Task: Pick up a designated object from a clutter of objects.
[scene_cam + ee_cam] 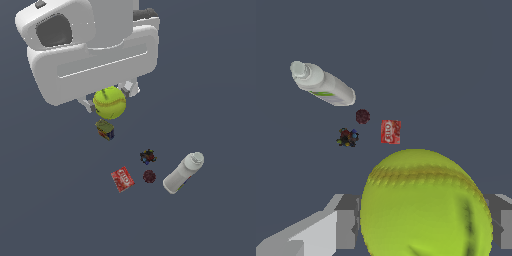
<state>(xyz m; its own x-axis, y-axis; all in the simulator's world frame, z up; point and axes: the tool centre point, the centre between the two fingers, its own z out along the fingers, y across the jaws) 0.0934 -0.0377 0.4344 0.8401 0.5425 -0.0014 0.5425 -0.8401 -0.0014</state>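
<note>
The yellow-green tennis ball [110,102] sits between my gripper's fingers [86,104], held well above the surface, near the camera. My gripper [109,98] is shut on it. In the wrist view the ball [426,205] fills the foreground between the grey finger pads [346,227]. The remaining clutter lies below: a green-blue box [105,130], a dark multicoloured knobbly object, a dark red bumpy ball [149,176], a flat red packet [122,179] and a white bottle [182,173] standing upright.
In the wrist view the white bottle [323,85], dark red ball [362,116], red packet [390,131] and knobbly object are far below on the dark grey floor. The green-blue box is hidden there.
</note>
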